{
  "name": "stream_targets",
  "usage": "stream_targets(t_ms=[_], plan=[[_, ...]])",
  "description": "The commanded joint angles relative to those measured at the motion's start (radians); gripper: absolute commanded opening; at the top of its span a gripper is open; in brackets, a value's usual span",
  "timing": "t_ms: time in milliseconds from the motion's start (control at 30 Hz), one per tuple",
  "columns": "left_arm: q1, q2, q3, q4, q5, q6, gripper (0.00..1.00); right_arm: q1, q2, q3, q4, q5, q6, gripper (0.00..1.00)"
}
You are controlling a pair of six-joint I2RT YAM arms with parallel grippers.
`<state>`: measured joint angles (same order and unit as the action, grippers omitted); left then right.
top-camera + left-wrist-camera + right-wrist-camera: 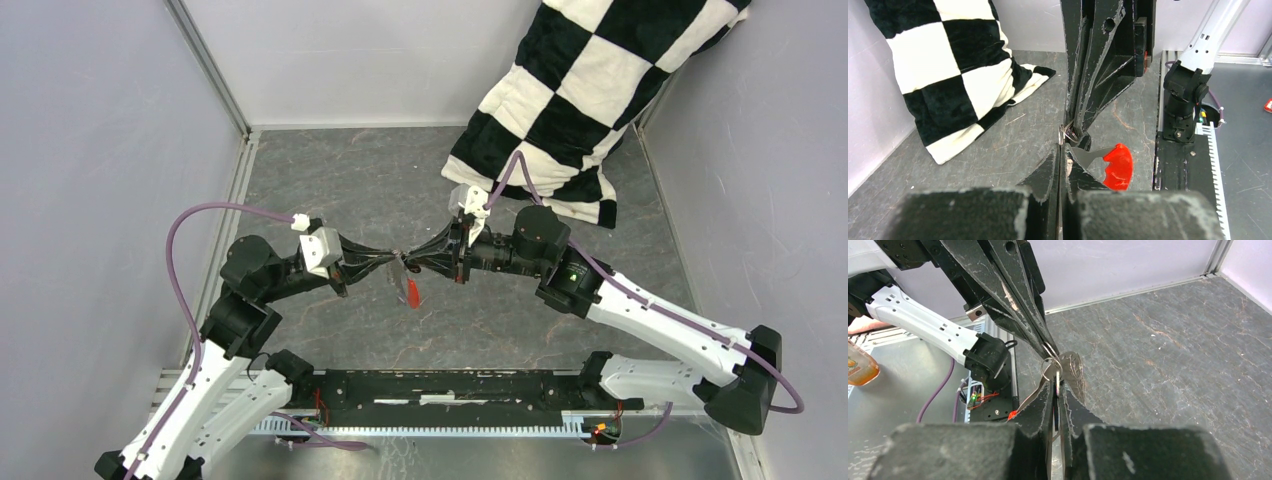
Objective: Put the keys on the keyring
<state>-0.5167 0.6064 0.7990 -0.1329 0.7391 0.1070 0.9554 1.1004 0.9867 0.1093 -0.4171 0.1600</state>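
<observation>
Top external showed my two arms meeting tip to tip over the middle of the grey table, with the left gripper and the right gripper all but touching. The red tag hung just below that meeting point, clear of the tabletop. A black-and-white checkered cushion lay well apart in the far right corner.

On my left wrist camera, my left fingers were pressed fully together with no gap between them. A flat silver piece stuck out to the side of their tips and carried the red tag at its end. I could not tell whether that piece was a key blade or part of the tag.

On my right wrist camera, the keyring sat right at the junction of the two grippers as a thin grey loop. My left fingertips came down onto the loop from above and pinched it. My right fingers stood almost together, with only a narrow slit between them and a thin metal edge caught in it just under the loop. That edge joined the keyring, but I could not make out exactly which part of it my right fingers had. The whole bundle was held in the air between my two grippers, above the table.
</observation>
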Motion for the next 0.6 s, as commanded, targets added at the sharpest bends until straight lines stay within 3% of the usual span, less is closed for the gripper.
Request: stream_targets(t_ms=[0, 567], plan=[[0.000, -0.010, 0.011, 0.029, 0.017, 0.045, 0.02, 0.002, -0.032, 0.007, -0.025, -0.001, -0.010, 0.08], [0.001, -0.002, 0.022, 0.037, 0.050, 0.068, 0.02, 0.001, -0.010, 0.004, -0.050, -0.107, 0.001, 0.08]])
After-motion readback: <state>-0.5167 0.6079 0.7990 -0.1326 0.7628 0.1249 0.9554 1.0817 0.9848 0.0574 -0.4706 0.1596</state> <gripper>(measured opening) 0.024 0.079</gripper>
